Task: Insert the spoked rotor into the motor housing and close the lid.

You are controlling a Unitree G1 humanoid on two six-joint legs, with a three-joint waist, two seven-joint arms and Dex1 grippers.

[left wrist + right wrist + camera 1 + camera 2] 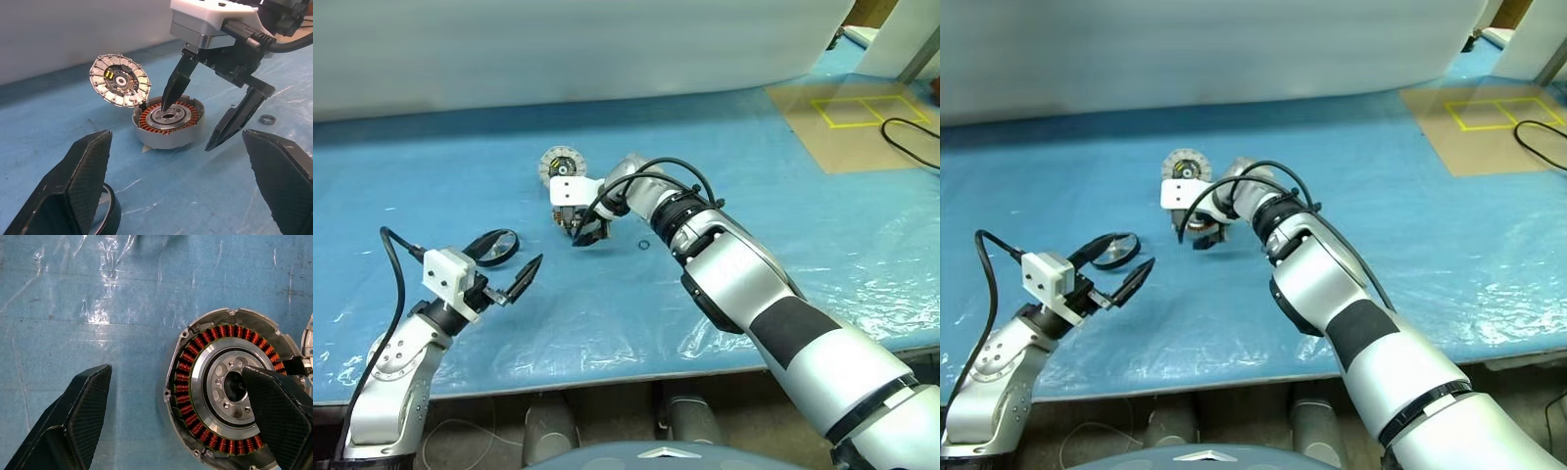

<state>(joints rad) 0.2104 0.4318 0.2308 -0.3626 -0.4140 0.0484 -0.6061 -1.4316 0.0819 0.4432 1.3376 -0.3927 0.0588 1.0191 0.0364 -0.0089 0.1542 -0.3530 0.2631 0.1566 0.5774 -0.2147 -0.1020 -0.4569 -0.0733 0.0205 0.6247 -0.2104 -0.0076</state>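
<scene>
Work surface: table covered with a wrinkled blue plastic sheet (754, 166).

Motor housing (168, 122), a shallow round silver-rimmed cup with a ring of copper-brown windings around a silvery central hub, sits on the sheet near the table's middle. Windings and hub are exposed from above.

Lid (121, 81), a flat round silvery-grey disc with pale radial segments around a small dark hub, stands tilted up at the housing's far edge, touching its rim, segmented face turned toward the housing.

Right gripper (195, 122), two black fingers, hangs angled downward over the housing with jaws spread wide and nothing between them. One fingertip (168, 100) sits just above the hub; the other is outside the rim on the sheet side. Contact with the hub cannot be confirmed.

Left gripper (514, 269) hovers above the sheet to the left of the housing, well apart from it, jaws wide and empty.

Spoked rotor (495, 248), a small dark metal ring, lies flat on the sheet beside the left fingers.

A small dark ring (644, 245) lies loose on the sheet right of the housing.
</scene>
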